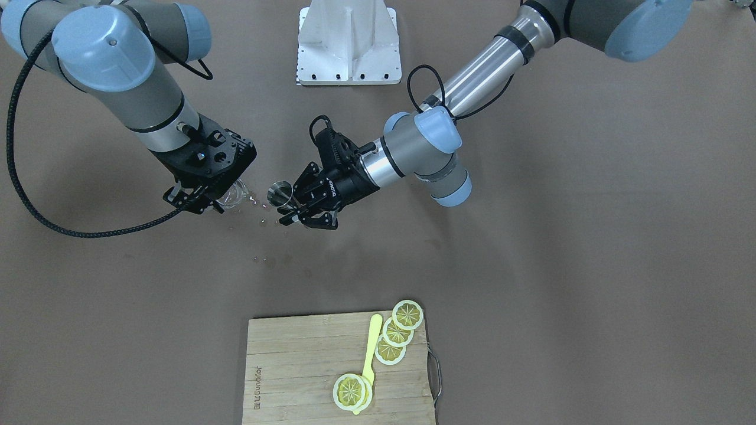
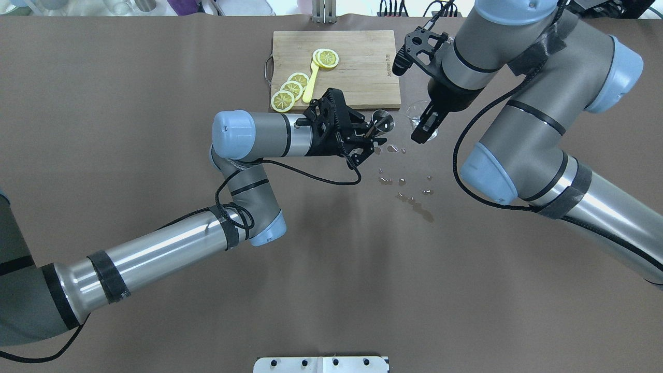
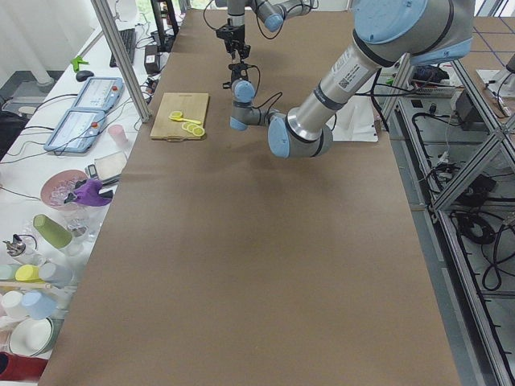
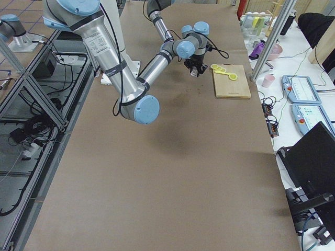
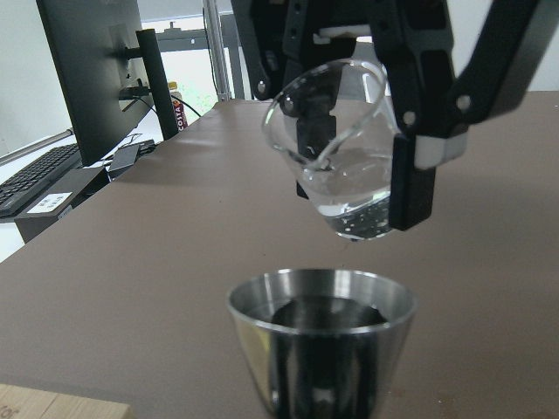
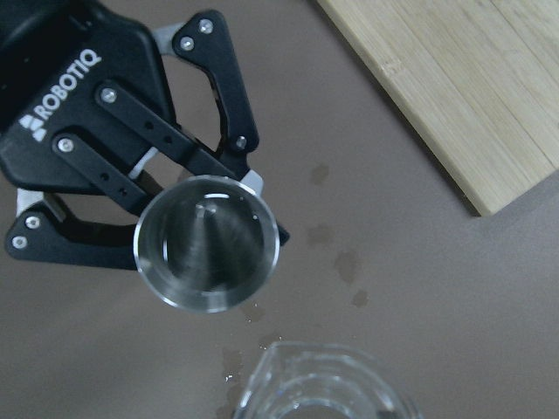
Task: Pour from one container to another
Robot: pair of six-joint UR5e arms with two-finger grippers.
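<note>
My left gripper (image 1: 298, 211) is shut on a small steel cup (image 1: 279, 192), held upright just above the table; its dark inside shows in the left wrist view (image 5: 321, 336) and from above (image 6: 207, 243). My right gripper (image 1: 201, 203) is shut on a clear glass beaker (image 1: 234, 195) with a little water in it. The beaker (image 5: 336, 157) hangs tilted, a bit above and beyond the steel cup, lip towards it. No stream shows between them. In the overhead view the cup (image 2: 384, 122) and the beaker (image 2: 417, 111) are side by side, apart.
Water drops and wet patches (image 2: 406, 186) lie on the brown table under and beside the two containers. A wooden cutting board (image 1: 295, 366) with lemon slices (image 1: 397, 333) and a yellow spoon (image 1: 372, 348) lies nearby. The white robot base (image 1: 348, 47) is behind.
</note>
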